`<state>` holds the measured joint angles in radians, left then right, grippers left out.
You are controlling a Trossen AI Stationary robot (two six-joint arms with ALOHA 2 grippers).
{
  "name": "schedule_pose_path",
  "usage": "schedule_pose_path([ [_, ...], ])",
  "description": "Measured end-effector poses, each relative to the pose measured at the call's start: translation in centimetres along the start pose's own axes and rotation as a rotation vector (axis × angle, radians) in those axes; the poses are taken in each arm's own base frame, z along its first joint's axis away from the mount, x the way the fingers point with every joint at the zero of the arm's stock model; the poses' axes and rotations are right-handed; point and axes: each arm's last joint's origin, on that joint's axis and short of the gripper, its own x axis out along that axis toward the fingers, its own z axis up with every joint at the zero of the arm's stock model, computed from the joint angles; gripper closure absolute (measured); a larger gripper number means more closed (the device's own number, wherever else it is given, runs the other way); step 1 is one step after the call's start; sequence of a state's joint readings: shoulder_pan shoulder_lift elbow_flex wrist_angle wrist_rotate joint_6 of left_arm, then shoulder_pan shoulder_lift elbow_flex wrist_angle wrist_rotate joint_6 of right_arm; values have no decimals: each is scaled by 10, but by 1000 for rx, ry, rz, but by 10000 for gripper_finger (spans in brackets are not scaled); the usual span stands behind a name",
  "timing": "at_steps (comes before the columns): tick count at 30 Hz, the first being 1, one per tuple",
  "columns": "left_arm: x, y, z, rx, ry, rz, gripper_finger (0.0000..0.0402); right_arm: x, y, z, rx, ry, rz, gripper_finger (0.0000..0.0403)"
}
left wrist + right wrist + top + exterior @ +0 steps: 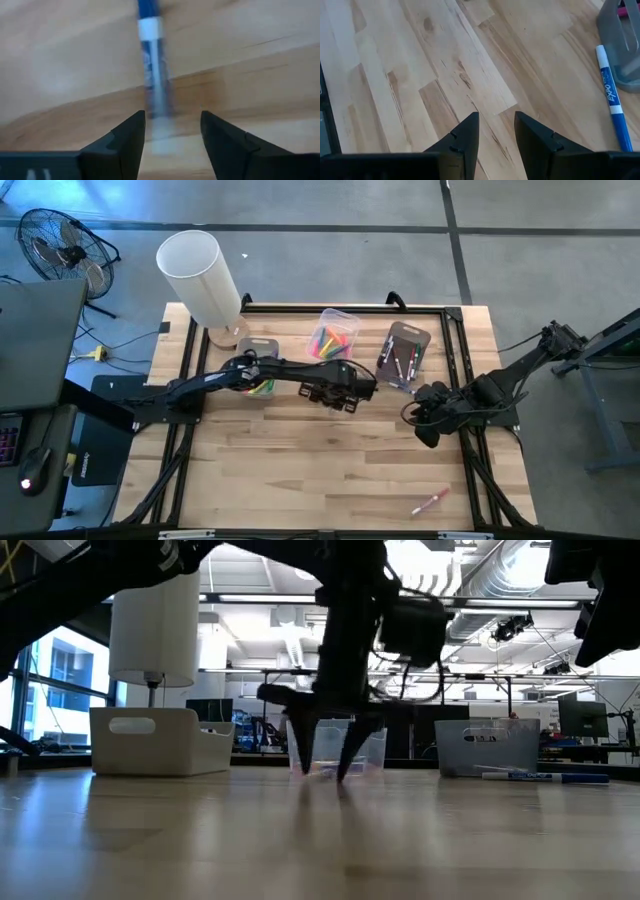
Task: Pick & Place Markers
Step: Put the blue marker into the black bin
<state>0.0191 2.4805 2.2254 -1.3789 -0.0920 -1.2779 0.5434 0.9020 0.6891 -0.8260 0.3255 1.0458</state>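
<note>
The blue marker (151, 75) I am working lies flat on the wooden table (300, 470), and my left wrist camera shows it running straight away from the left gripper (172, 132), whose two dark fingers stand spread with the marker's near end in the gap between them, not clamped on it. From overhead, that left gripper (345, 392) sits near the table's middle, at about six o'clock from the clear bin (333, 335) that holds a bright mix of pink, green and yellow markers. At three o'clock from that bin stands a grey bin (403, 352) with a few more markers inside, and at nine o'clock a third bin (258, 365) lies partly under my left arm, with coloured pens showing. A second blue marker (612, 100) rests on the wood just beside the grey bin (622, 40). The right gripper (496, 131) hangs over bare boards with its fingers parted and nothing between them; overhead it sits between five and six o'clock from the grey bin. A lone pink marker (430, 500) lies well apart near the table's front edge, at roughly five o'clock from centre. A white cylinder (198, 275) stands at the far left corner.
</note>
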Motion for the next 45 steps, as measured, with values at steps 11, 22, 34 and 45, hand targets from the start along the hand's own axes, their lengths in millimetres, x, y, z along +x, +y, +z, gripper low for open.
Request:
schedule_pose_path([
  [11,7,-12,2,74,10,-105,213,0,0,0,-37,-5,-5,289],
  [22,12,-13,-3,200,72,-118,338,0,0,1,-36,-38,-21,289],
  [34,-4,-8,-26,367,174,-74,387,0,2,3,-24,-60,-3,289],
  [45,-65,15,-54,553,52,-39,385,0,2,4,-20,-78,-5,289],
])
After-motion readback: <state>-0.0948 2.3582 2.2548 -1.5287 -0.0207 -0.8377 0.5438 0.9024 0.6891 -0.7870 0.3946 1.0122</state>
